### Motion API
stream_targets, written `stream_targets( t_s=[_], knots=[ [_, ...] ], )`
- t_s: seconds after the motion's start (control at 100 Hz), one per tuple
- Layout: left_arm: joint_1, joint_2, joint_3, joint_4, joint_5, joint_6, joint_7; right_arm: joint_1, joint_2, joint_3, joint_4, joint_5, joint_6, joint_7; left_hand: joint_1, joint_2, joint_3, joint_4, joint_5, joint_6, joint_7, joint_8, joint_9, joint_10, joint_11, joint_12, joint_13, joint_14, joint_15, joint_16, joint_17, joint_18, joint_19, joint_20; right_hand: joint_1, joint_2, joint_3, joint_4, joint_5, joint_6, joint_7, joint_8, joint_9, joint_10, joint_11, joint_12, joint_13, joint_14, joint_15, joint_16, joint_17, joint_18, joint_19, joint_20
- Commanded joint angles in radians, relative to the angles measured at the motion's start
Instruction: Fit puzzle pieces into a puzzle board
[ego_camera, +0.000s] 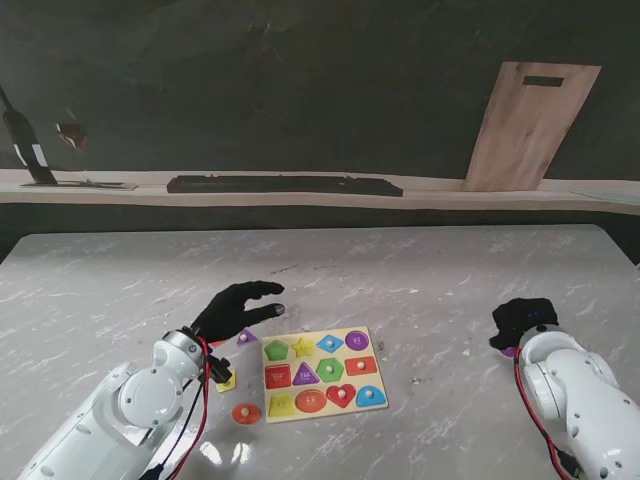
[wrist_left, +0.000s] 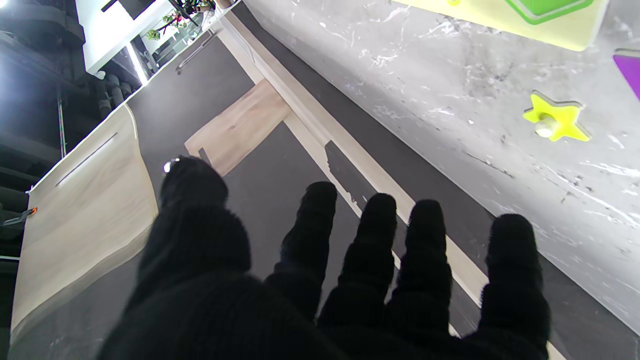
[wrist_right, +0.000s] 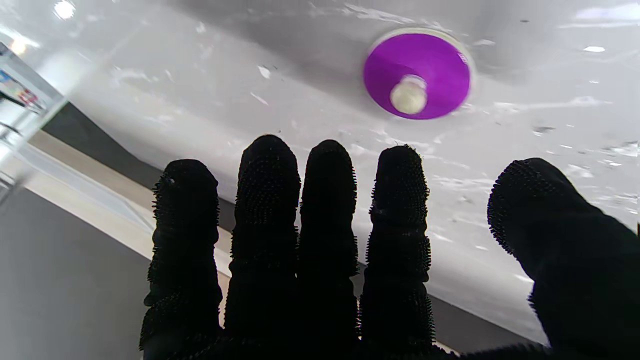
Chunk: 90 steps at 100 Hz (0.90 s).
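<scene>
The yellow puzzle board (ego_camera: 325, 398) lies near me, at the centre, with several coloured shapes in it. My left hand (ego_camera: 235, 308) hovers open just beyond its far left corner, fingers spread and empty. In the left wrist view a yellow star piece (wrist_left: 555, 120) lies on bare table beside the board's corner (wrist_left: 575, 37). A purple triangle (ego_camera: 246, 337), a yellow piece (ego_camera: 228, 380) and an orange disc (ego_camera: 246, 413) lie loose left of the board. My right hand (ego_camera: 520, 322) is open over a purple disc (wrist_right: 417, 75), not touching it.
A wooden cutting board (ego_camera: 530, 125) leans on the dark back wall above a pale ledge, where a long black bar (ego_camera: 285, 184) lies. The marble table (ego_camera: 420, 280) stretches between my hands and that ledge.
</scene>
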Motion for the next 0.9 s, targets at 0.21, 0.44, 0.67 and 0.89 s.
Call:
stream_targets(
  t_s=[0.21,0.44,0.67,0.89],
  knots=[
    [-0.004,-0.003,0.006,0.0,-0.006,0.006,-0.003,0.049,-0.003,-0.026,0.076,0.052,0.056,0.027,-0.008,0.031,-0.009,0.034,0.021,-0.02,-0.004,0.01,0.011,-0.002,0.0,0.009,0.013,0.01,0.022,0.019,-0.012,-0.166,0.018,-0.001,0.014,-0.05,0.016,-0.044,0.053,-0.015,0.014,-0.071,0.044,0.031,0.014,-0.005,0.033,0.038,0.031,0.015,0.013,0.051,0.036,0.031],
    [-0.004,-0.003,0.01,-0.005,-0.006,0.015,-0.004,0.082,0.001,-0.059,0.127,0.08,0.069,0.02,-0.008,0.031,-0.009,0.034,0.02,-0.02,-0.004,0.01,0.009,-0.002,-0.001,0.009,0.012,0.008,0.022,0.02,-0.013,-0.167,0.017,-0.001,0.052,-0.078,0.033,-0.081,0.055,-0.037,0.044,-0.112,0.06,0.027,0.01,-0.009,0.044,0.037,0.029,0.014,0.021,0.05,0.038,0.031],
    [-0.008,-0.003,0.012,-0.002,-0.008,0.018,-0.006,0.107,0.004,-0.085,0.165,0.097,0.081,0.022,-0.006,0.03,-0.009,0.034,0.021,-0.02,-0.004,0.011,0.01,-0.001,0.0,0.009,0.013,0.007,0.022,0.02,-0.012,-0.169,0.018,-0.001,0.067,-0.085,0.04,-0.099,0.058,-0.048,0.07,-0.143,0.071,0.028,0.008,-0.01,0.051,0.039,0.029,0.015,0.026,0.052,0.039,0.03],
    [-0.009,-0.003,0.013,0.0,-0.008,0.018,-0.007,0.134,0.005,-0.12,0.206,0.13,0.098,0.016,-0.009,0.032,-0.009,0.033,0.019,-0.021,-0.004,0.01,0.009,-0.004,0.0,0.009,0.011,0.008,0.022,0.02,-0.013,-0.169,0.017,-0.002,0.093,-0.08,0.039,-0.113,0.058,-0.062,0.084,-0.159,0.079,0.025,0.004,-0.012,0.053,0.04,0.028,0.014,0.027,0.051,0.039,0.029]
  ],
)
